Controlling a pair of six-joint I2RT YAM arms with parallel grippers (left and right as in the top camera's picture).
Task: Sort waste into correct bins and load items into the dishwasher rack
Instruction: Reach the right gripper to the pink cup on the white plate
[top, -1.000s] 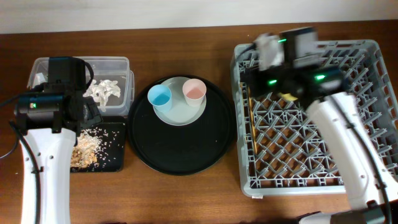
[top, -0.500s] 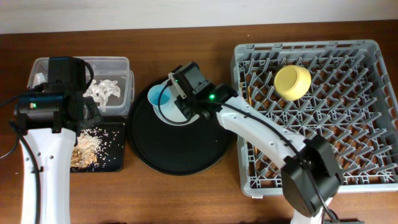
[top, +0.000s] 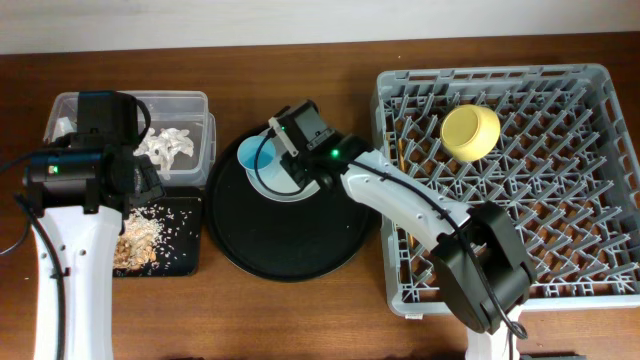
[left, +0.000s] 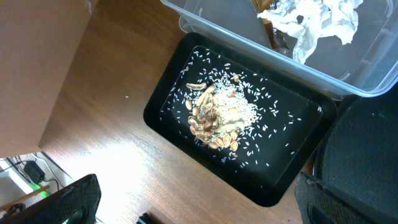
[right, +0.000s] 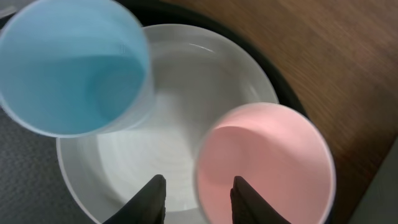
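Note:
My right gripper (right: 198, 194) hangs low over the pale plate (right: 155, 124) on the round black tray. Its jaws stand a little apart astride the near rim of the pink cup (right: 267, 162), one finger outside and one over the inside. The blue cup (right: 71, 65) stands beside it on the plate. From overhead the right gripper (top: 300, 150) hides the pink cup; the blue cup (top: 256, 155) shows. A yellow bowl (top: 470, 132) lies in the grey dishwasher rack (top: 490, 72). My left gripper (left: 199, 211) is open above the black rectangular tray (left: 168, 106) of food scraps (left: 221, 115).
The clear tub (top: 190, 98) at the back left holds crumpled white tissue (left: 317, 22). The large round black tray (top: 290, 235) lies between the bins and the rack. Chopsticks (top: 401, 152) lie along the rack's left side. My right arm stretches across the rack's left part.
My right arm left the yellow bowl in the rack and swung left to the plate. Its jaws have since parted slightly at the pink cup. The left arm has not moved.

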